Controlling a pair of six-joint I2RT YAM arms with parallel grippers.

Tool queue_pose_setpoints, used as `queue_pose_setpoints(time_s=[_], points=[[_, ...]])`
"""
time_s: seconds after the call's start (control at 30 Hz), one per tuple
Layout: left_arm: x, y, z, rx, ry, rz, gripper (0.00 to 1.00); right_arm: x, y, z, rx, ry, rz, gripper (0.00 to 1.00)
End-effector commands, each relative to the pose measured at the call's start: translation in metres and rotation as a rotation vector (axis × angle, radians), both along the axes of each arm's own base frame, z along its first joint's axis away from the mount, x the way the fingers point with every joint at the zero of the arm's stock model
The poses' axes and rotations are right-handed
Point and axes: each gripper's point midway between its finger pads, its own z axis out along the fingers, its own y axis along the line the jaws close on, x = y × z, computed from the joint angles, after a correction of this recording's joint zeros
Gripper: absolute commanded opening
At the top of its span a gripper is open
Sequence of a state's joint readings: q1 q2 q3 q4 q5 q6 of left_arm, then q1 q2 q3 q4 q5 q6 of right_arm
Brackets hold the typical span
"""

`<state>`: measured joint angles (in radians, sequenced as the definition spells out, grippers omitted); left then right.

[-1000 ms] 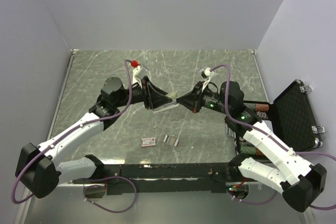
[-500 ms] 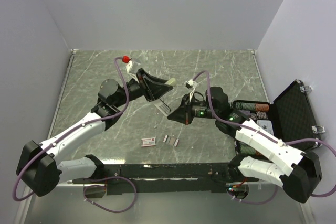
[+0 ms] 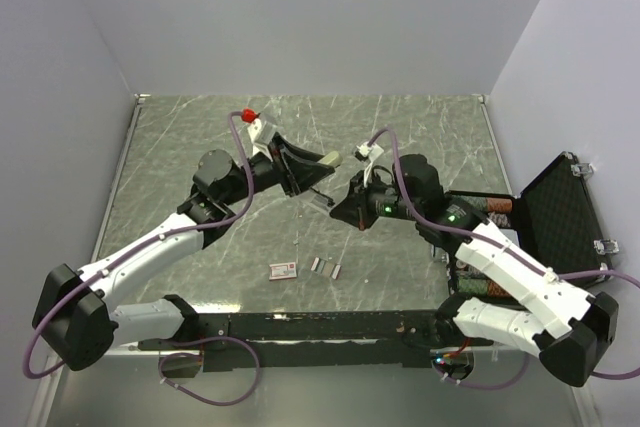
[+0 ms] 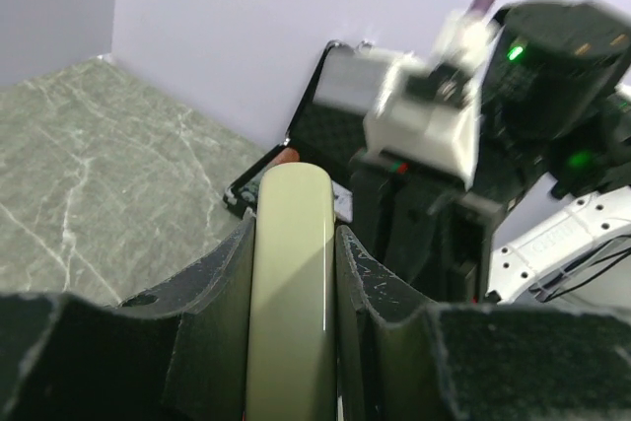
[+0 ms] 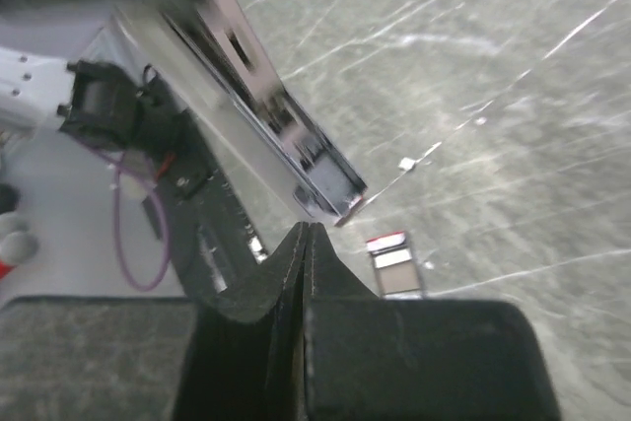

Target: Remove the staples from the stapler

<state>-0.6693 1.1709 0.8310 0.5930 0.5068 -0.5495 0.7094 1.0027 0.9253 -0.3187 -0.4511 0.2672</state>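
Note:
My left gripper (image 3: 300, 169) is shut on the stapler (image 3: 322, 159) and holds it above the table. Its olive-green top (image 4: 291, 273) fills the gap between my fingers in the left wrist view. The stapler is open, and its dark inner arm (image 3: 317, 197) hangs down to the right; its metal channel (image 5: 296, 155) shows in the right wrist view. My right gripper (image 3: 338, 209) is shut with nothing visible in it, its tips (image 5: 306, 232) just below the channel's open end. Two short staple strips (image 3: 326, 267) lie on the table near the front.
A small red-and-white flat box (image 3: 283, 269) lies left of the strips, which also show in the right wrist view (image 5: 392, 263). An open black case (image 3: 560, 217) stands at the right edge of the table. Grey walls close the back and sides.
The stapler is still open, its inner arm hanging down. My right gripper moved down to under the arm's end. My left gripper shifted slightly.

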Motion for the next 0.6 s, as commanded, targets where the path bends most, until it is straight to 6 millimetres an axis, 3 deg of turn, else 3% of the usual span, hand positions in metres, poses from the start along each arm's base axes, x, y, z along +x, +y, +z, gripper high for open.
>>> queue_pose_setpoints(time_s=[0.0,0.57], points=[[-0.018,-0.009,0.009,0.007,-0.017,-0.063,0.01,0.026,-0.010,0.047,0.004,-0.193,-0.099,0.00],[-0.020,-0.017,0.002,0.041,-0.007,-0.055,0.01,0.040,-0.035,0.090,-0.014,-0.344,-0.222,0.00]])
